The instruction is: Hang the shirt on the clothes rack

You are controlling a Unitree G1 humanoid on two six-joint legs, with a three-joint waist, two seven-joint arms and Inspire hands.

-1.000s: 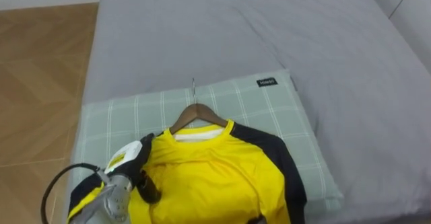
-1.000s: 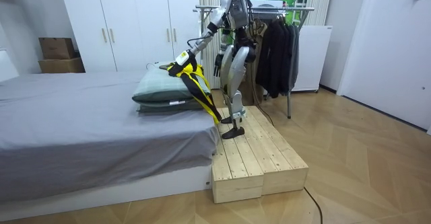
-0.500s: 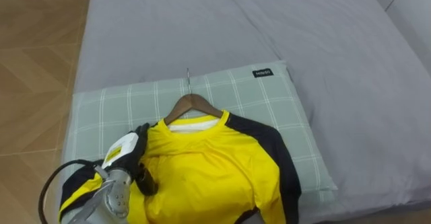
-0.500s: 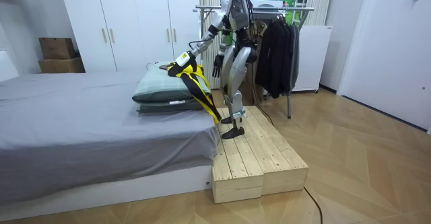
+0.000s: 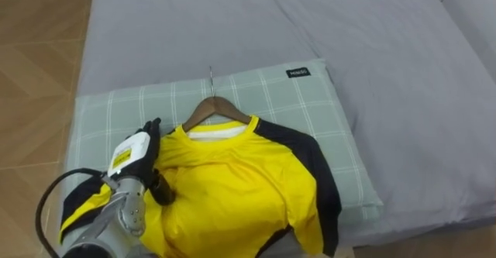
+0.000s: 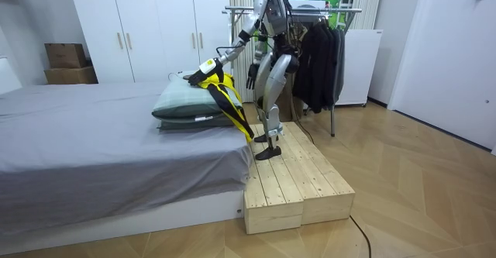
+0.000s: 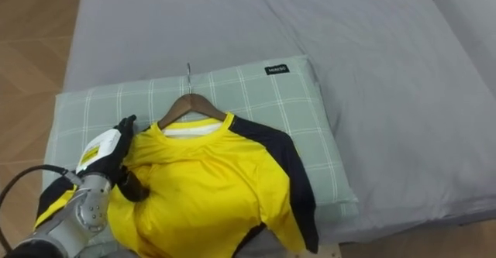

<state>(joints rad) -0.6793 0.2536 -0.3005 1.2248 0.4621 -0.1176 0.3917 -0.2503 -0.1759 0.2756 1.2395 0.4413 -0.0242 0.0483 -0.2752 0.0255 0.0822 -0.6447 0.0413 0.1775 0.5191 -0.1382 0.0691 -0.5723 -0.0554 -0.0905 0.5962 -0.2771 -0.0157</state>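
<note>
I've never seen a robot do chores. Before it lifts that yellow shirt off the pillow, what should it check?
1. Yellow shirt sits on the wooden hanger: ok.
2. Left hand pinches the shirt's shoulder: not yet.
3. Hanger's hook lies bare on the pillow: ok.
4. Right hand hangs at the robot's side: ok.
5. Free room on the clothes rack behind it: cannot tell.
</note>
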